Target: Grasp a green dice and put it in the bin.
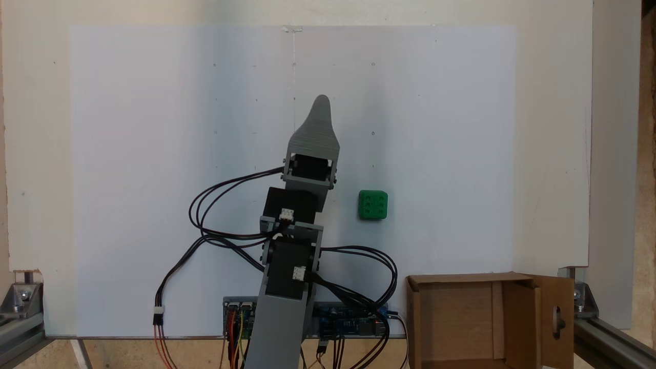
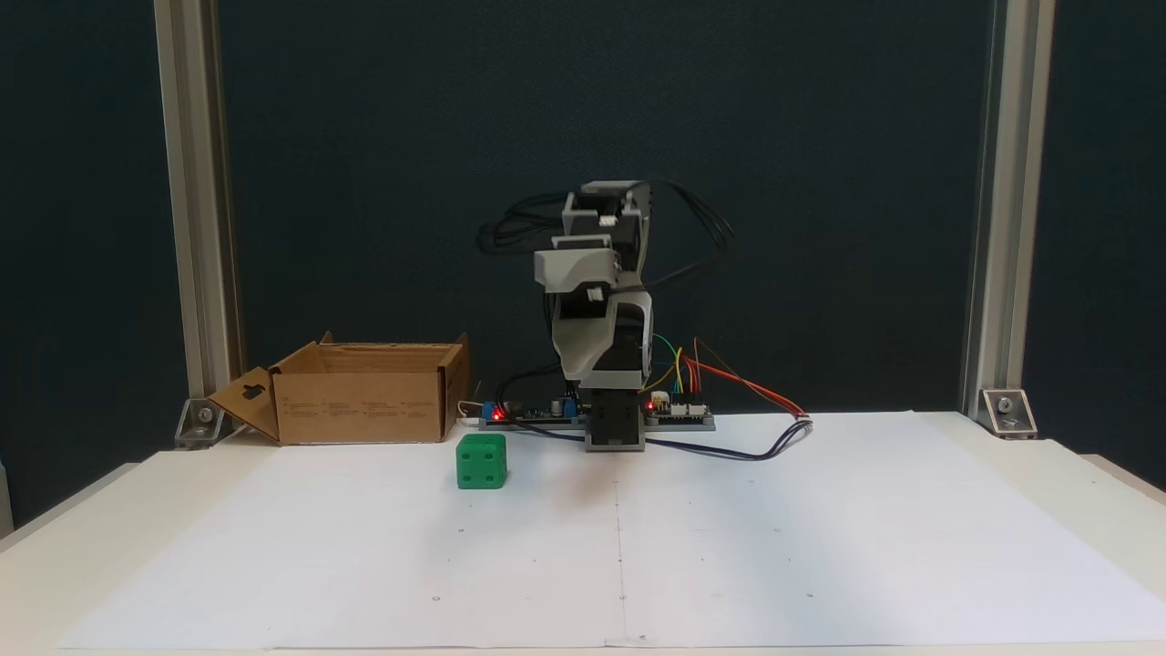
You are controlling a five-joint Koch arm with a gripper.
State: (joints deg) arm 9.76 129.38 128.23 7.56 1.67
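- Green dice (image 1: pixel 373 204) is seen resting on the white paper sheet (image 1: pixel 154 154) covering the counter (image 2: pixel 1048 465), at about 3 o'clock of the arm (image 1: pixel 287 277) in the top-down fixed view.
- The bin (image 1: pixel 464 318) is placed open at 5 o'clock of the dice, well apart.
- The jaws' state cannot be told: one grey tip is shown.

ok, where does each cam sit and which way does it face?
A fixed view: overhead, looking straight down on the white sheet; shows the arm from above, end effector stretched up-frame.
A fixed view: table height, in front, facing the arm's base and dark backdrop; arm folded.
Shared: green dice, bin, arm.
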